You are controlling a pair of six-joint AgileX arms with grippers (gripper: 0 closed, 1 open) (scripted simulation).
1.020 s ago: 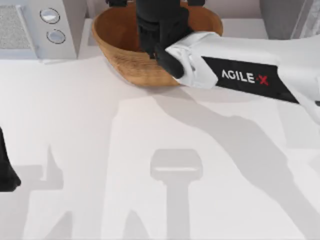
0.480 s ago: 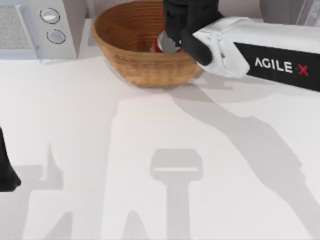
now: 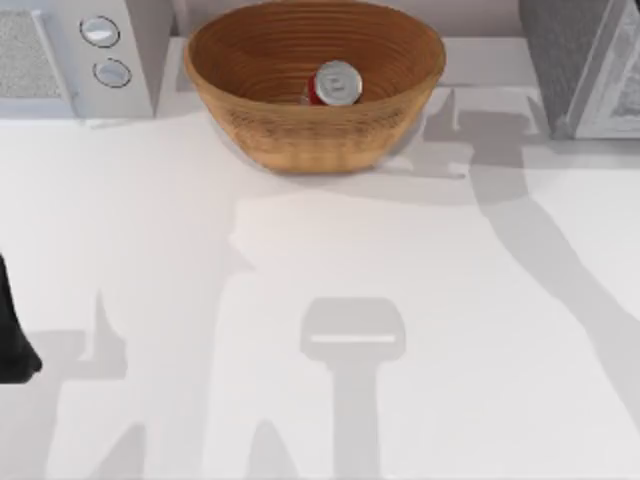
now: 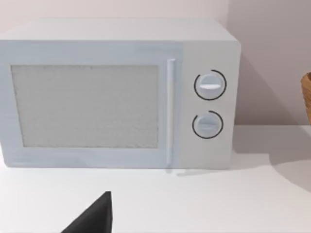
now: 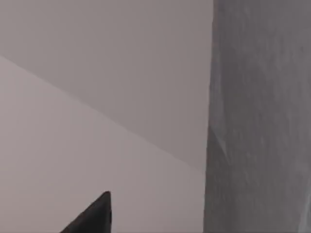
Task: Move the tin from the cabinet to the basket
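Note:
The tin [image 3: 337, 83], a small round can with a silver top and red side, lies inside the tan wicker basket [image 3: 262, 118] at the back middle of the table, with no gripper touching it. The dark-grey speckled cabinet [image 3: 572, 55] stands at the back right. Its grey side [image 5: 257, 121] looms close in the right wrist view, where a dark tip of my right gripper [image 5: 92, 217] shows. My left arm [image 3: 12, 345] is parked at the table's left edge. A dark tip of my left gripper [image 4: 92, 217] shows in the left wrist view.
A white microwave [image 3: 60, 50] with two round knobs stands at the back left, left of the basket. The left wrist view faces its door [image 4: 87, 104], with the basket's rim [image 4: 307, 94] at one edge. Arm shadows fall across the white tabletop [image 3: 330, 300].
My right arm has let go of the tin in the basket, pulled away to the right and left the top view. The tin now rests uncovered. The left arm has not moved.

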